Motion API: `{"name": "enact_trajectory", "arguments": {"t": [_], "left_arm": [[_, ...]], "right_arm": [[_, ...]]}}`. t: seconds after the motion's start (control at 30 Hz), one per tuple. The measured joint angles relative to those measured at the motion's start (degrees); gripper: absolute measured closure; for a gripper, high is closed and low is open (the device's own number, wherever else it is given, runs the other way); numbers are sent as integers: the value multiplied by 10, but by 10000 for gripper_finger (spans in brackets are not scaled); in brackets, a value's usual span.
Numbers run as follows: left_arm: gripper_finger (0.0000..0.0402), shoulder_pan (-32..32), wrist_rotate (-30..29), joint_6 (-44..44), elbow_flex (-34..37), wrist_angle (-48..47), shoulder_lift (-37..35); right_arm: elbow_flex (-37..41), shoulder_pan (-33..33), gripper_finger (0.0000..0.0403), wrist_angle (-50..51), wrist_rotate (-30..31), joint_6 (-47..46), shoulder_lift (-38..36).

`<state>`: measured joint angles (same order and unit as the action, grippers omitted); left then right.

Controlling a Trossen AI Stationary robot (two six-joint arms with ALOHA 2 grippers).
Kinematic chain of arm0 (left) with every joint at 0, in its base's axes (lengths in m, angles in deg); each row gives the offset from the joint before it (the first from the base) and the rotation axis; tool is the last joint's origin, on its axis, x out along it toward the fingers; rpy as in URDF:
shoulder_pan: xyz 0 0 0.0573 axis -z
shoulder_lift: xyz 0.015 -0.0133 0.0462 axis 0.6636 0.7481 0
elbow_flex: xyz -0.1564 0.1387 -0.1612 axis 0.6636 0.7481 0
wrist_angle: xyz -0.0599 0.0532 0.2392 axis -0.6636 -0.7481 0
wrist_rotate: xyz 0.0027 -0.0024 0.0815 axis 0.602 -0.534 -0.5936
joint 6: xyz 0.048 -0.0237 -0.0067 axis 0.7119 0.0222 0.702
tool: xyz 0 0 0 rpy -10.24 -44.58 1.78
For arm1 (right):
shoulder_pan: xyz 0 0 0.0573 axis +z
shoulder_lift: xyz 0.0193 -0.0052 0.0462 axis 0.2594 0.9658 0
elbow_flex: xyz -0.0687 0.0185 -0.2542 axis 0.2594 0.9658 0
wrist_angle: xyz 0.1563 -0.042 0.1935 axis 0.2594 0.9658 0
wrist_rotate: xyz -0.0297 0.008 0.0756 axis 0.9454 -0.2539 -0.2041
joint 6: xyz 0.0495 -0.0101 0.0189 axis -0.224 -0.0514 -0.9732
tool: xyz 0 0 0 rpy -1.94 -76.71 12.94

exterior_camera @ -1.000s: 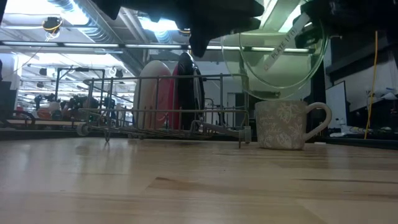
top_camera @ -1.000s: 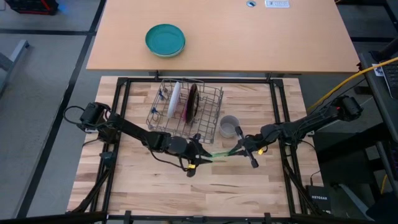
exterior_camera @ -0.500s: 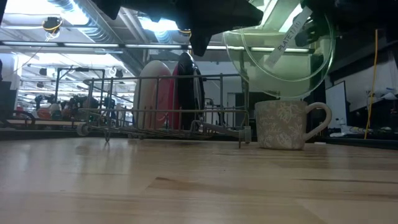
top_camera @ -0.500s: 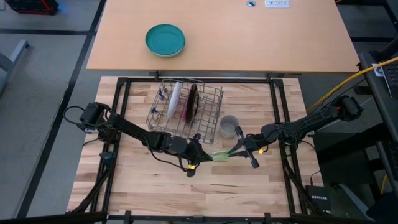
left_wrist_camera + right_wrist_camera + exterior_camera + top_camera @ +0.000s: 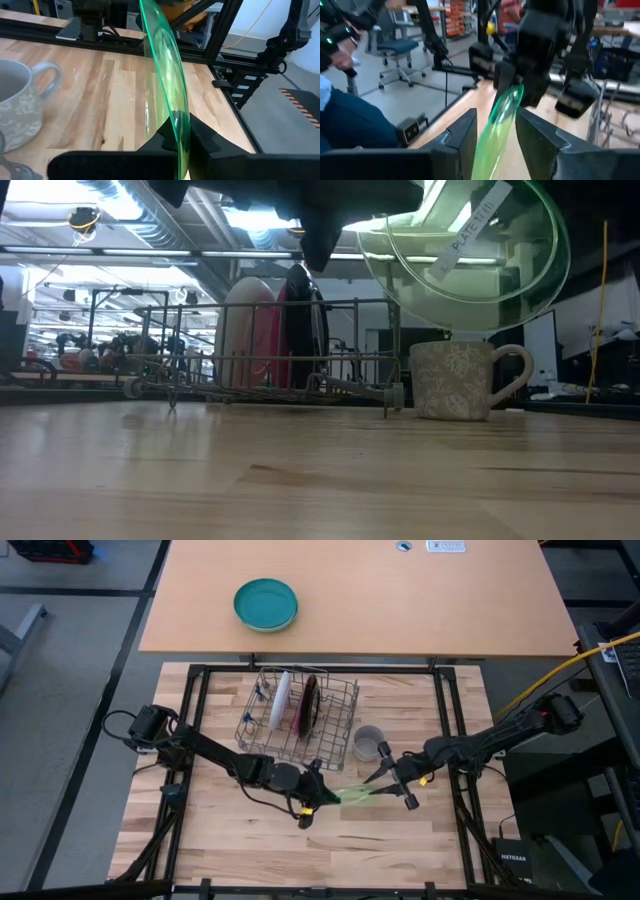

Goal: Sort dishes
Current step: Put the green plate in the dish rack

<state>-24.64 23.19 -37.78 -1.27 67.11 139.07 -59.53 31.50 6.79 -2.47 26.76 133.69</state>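
Note:
The lime-green saucer point(image 5: 355, 797) hangs on edge above the table's middle, with my left gripper point(image 5: 328, 798) shut on it from the left. My right gripper point(image 5: 392, 787) is open. Its two fingers point(image 5: 465, 135) stand on either side of the saucer's point(image 5: 500, 120) other rim with a gap showing on both sides. The grey mug point(image 5: 368, 743) stands upright on the table just beyond the saucer. In the wire rack point(image 5: 335, 690), the white plate point(image 5: 280, 700) and the magenta plate point(image 5: 310, 700) stand on edge. My left gripper pinches the saucer's rim point(image 5: 175, 125) between its two fingers, one on each face. The fingers come roughly level from the table's left. The saucer stands on edge, tilted, and is lifted clear of the table.
A teal bowl point(image 5: 266, 604) sits on the tan table beyond the workbench. Dark frame rails point(image 5: 445, 730) run along the bench's sides. Bare wood point(image 5: 250, 840) lies in front of the grippers. A person sits in the room beyond point(image 5: 340, 115).
The saucer has passed from my right gripper to my left. The left has taken hold of the rim, and the right has opened and let go. The saucer has tipped a little and stays clear of the table.

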Motion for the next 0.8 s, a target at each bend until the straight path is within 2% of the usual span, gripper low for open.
{"name": "enact_trajectory", "arguments": {"t": [0.37,0.47,0.6,0.8], "left_arm": [[398,12,-1,-23,1,-4,-10],[400,13,-1,-31,0,-15,-43],[399,15,-4,-50,0,-77,-105],[400,15,-25,-147,0,-193,-216]], "right_arm": [[0,0,264,-17,-14,4,-49],[0,0,264,-21,-14,5,-77],[0,0,264,-25,-14,32,-131],[0,0,265,-22,-9,100,-231]]}}
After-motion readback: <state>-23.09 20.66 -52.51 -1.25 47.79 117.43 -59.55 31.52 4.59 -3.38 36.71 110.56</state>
